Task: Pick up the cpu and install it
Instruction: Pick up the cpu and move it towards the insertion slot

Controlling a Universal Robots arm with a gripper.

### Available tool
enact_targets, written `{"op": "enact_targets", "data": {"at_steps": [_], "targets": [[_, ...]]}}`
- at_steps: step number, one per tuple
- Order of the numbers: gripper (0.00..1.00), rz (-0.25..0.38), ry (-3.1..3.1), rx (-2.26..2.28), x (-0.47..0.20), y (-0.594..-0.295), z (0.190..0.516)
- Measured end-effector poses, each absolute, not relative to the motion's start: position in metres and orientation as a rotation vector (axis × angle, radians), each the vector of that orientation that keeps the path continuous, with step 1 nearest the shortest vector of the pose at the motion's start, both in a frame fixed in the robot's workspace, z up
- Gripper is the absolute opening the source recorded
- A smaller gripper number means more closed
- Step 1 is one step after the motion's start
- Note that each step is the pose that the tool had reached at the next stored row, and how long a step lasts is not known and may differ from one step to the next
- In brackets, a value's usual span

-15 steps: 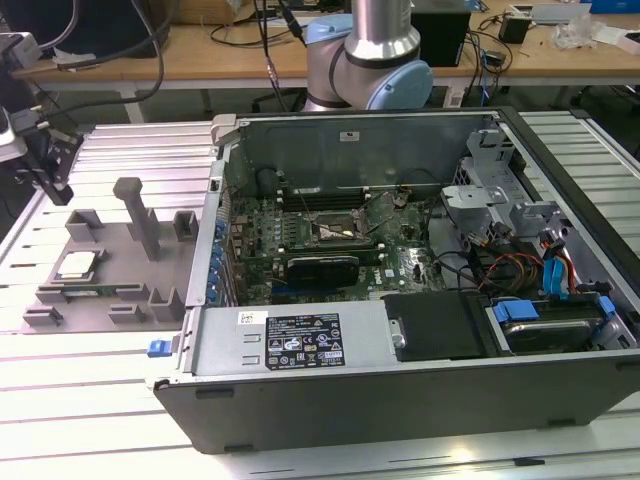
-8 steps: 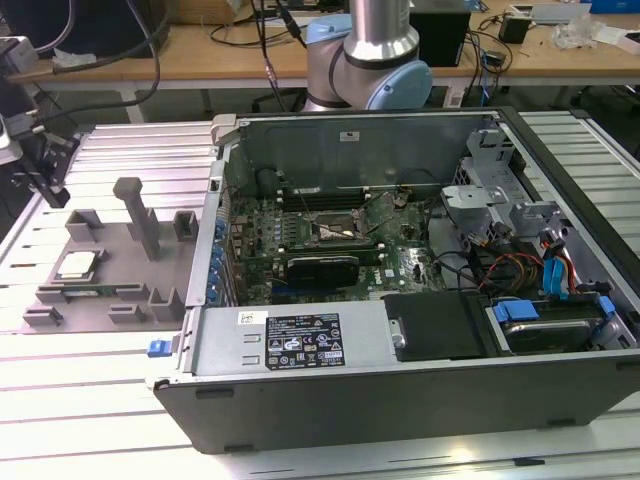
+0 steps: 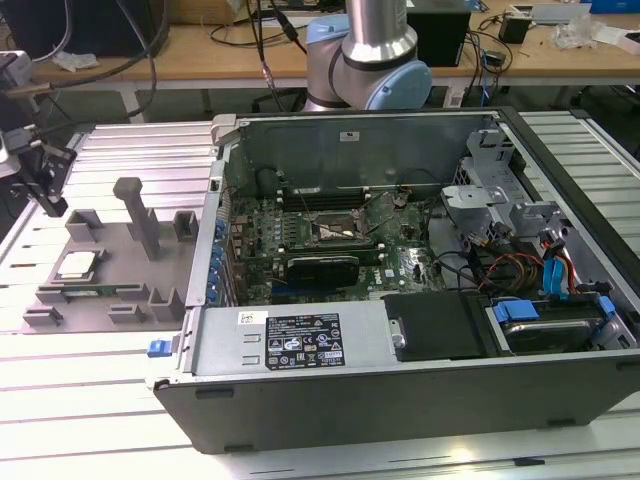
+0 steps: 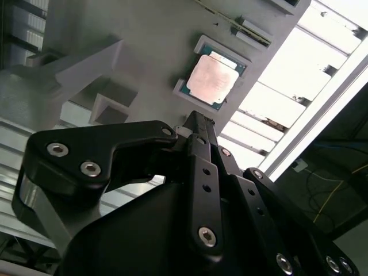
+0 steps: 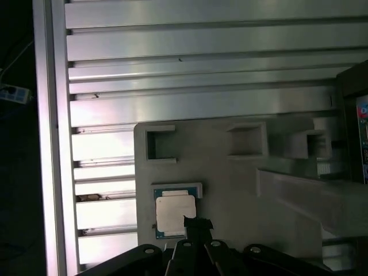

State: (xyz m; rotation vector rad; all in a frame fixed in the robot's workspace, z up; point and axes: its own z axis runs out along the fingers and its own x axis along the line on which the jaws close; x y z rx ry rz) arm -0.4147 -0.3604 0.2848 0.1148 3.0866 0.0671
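Slotted metal bench (image 3: 100,400): cpu (image 3: 77,264) lies in its grey fixture plate (image 3: 120,262), at the exterior view's left of the open computer case (image 3: 300,400). Gripper (image 4: 197,119) hovers near the cpu with jaws pinched together, empty. Risk: descending like this would scrape the chip's lid.

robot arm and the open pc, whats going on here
A robot arm has its gripper near the cpu without touching it. The cpu lies flat in its holder on the grey fixture plate, at the exterior view's left, so it has not been picked up yet. Both wrist views look past the gripper at the chip. The open computer case stands beside the plate, with the motherboard socket inside.
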Motion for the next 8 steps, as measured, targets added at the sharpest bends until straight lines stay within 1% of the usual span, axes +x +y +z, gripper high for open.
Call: {"op": "enact_targets", "data": {"at_steps": [8], "targets": [[0.11, 0.062, 3.102, 0.116, -0.415, -0.364, 0.272]]}}
